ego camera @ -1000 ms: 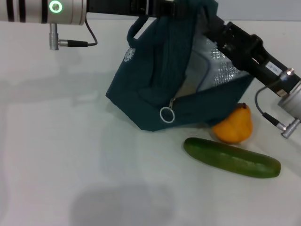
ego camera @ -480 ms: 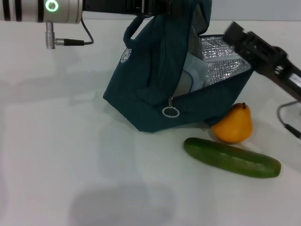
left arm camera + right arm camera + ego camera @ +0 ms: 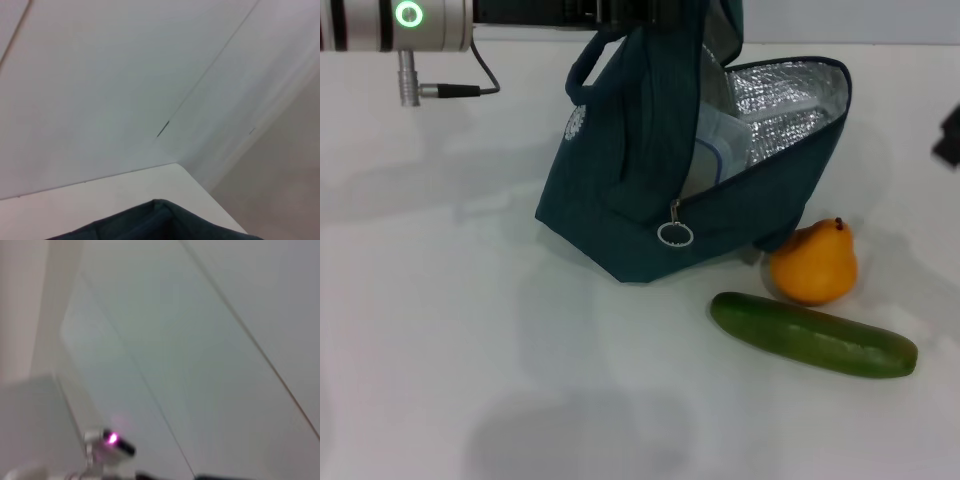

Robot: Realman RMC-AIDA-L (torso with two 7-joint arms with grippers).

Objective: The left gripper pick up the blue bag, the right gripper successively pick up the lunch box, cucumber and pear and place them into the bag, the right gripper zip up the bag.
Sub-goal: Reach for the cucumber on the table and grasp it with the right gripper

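Nearest the robot, the cucumber point(image 3: 812, 334) lies on the table point(image 3: 440, 330), with the pear point(image 3: 814, 264) just behind it, touching the blue bag point(image 3: 630, 190); neither is packed. The lunch box point(image 3: 722, 150) sits inside the open bag, so one of three items appears done and zipping remains. The left gripper point(image 3: 655, 12) grips the bag's top. The right gripper point(image 3: 949, 137) has withdrawn from the bag mouth to the frame edge; its finger state cannot be told.
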